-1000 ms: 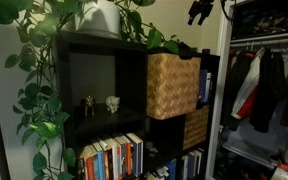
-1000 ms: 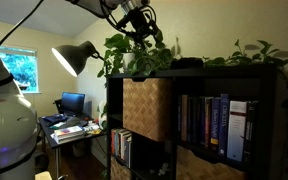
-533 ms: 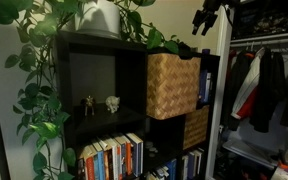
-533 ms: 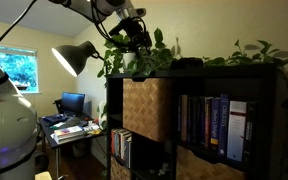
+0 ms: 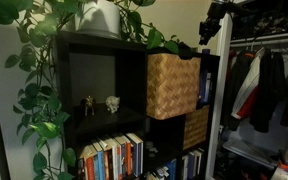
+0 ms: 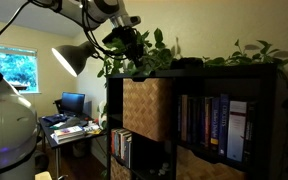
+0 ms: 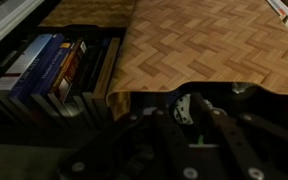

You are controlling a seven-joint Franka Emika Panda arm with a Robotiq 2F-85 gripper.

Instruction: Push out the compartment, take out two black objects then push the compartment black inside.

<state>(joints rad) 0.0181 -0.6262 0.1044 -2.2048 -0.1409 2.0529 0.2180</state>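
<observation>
The compartment [image 5: 170, 85], a tan woven wicker basket, sits in the upper shelf cell and juts forward a little; it also shows at compartment [image 6: 147, 108]. In the wrist view its checkered front [image 7: 209, 45] fills the upper frame, with the handle notch just ahead of my gripper [image 7: 184, 118]. My gripper [image 5: 213, 24] hangs in the air above and in front of the shelf top, touching nothing, seen too as gripper [image 6: 123, 41]. Its dark fingers stand close together; nothing shows held. A black object [image 6: 189, 63] lies on the shelf top.
Trailing pot plants [image 5: 44, 70] crowd the shelf top and side. Books [image 7: 59, 70] fill the cell beside the basket and books [image 5: 109, 158] the lower one. Two small figurines [image 5: 101, 103] stand in the open cell. A lamp [image 6: 76, 57] and clothes [image 5: 264, 85] flank the shelf.
The gripper has moved down and out from over the shelf top toward its front edge. Its fingers have drawn much closer together. The basket has not moved.
</observation>
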